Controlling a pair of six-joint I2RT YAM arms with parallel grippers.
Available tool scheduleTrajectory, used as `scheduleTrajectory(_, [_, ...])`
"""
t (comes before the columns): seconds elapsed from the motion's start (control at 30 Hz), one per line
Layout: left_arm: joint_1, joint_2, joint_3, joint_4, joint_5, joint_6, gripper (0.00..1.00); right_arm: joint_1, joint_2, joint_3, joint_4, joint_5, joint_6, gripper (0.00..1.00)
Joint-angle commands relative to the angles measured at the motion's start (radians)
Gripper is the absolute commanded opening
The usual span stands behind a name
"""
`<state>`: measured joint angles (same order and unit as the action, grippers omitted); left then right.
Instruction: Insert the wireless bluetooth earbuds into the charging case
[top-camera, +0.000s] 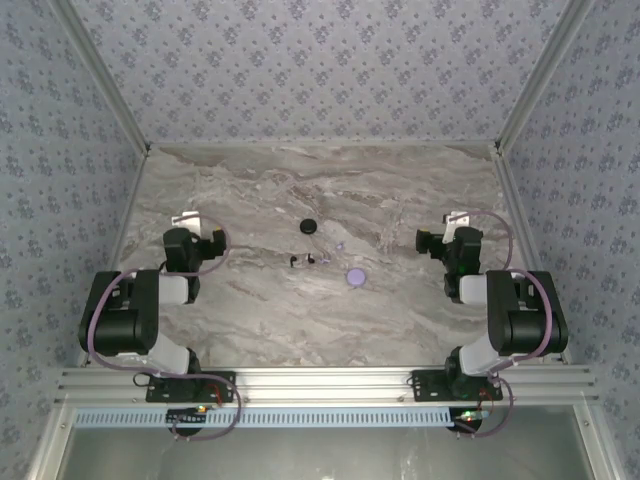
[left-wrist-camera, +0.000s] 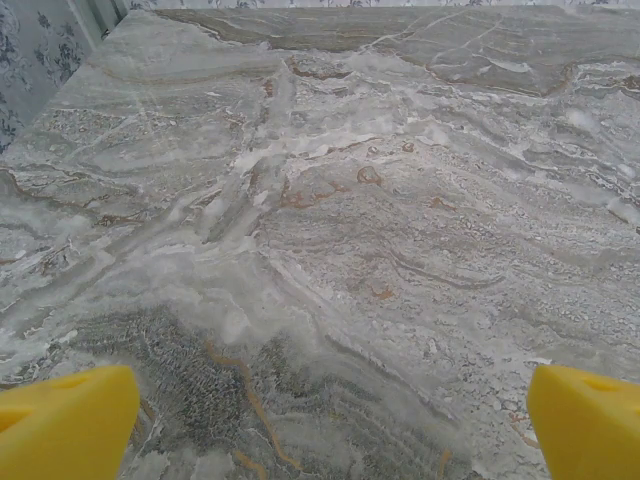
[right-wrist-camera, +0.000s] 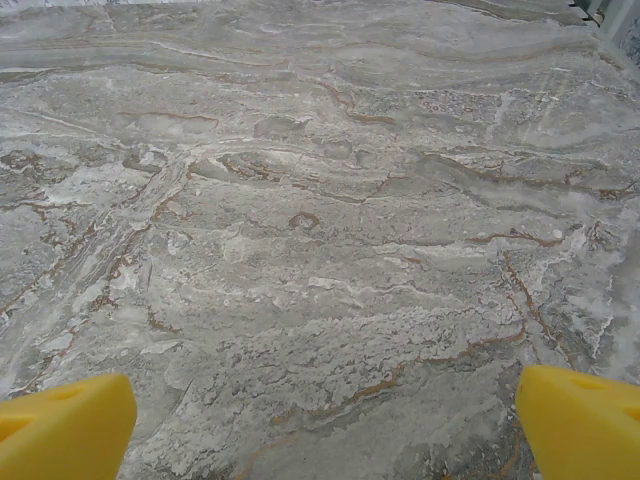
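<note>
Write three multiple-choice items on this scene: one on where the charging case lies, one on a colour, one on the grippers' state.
1. Where is the charging case?
A. Farther from the arms than the lilac disc
B. On top of the disc
C. At the near edge

2. What colour are the gripper fingers in the wrist views?
A. Black
B. Yellow
C. Red

3. How do the left gripper and right gripper stand?
A. Both shut on an earbud
B. One open, one shut
C. Both open, holding nothing

Key: 1 A, the case sits above the disc in the top view; 2 B, yellow tips fill the lower corners; 3 C, bare table lies between wide-apart fingers.
</note>
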<state>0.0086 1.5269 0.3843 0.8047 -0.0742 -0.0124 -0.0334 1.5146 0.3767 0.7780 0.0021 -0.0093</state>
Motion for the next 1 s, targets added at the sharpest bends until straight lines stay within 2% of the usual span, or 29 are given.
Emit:
scheduleTrajectory(0.0, [0.004,0.004,0.028,0.006,0.014,-0.013,0.99,-0.008,0.004,0.016,0.007,-0.013,-0.018,1.00])
scheduleTrajectory(0.7, [0.003,0.004,0.027,0.009,0.016,-0.011,0.99,-0.007,0.000,0.019,0.003,0.006,-0.011,1.00])
scheduleTrajectory(0.87, [0.001,-0.056,0.031,-0.045,-0.013,-0.024,0.99,-0.006,-0.059,0.061,-0.118,0.025,-0.002,1.00])
scheduleTrajectory(0.97, [0.002,-0.120,0.059,-0.159,-0.015,-0.030,0.99,-0.006,-0.112,0.094,-0.242,0.054,0.023,1.00])
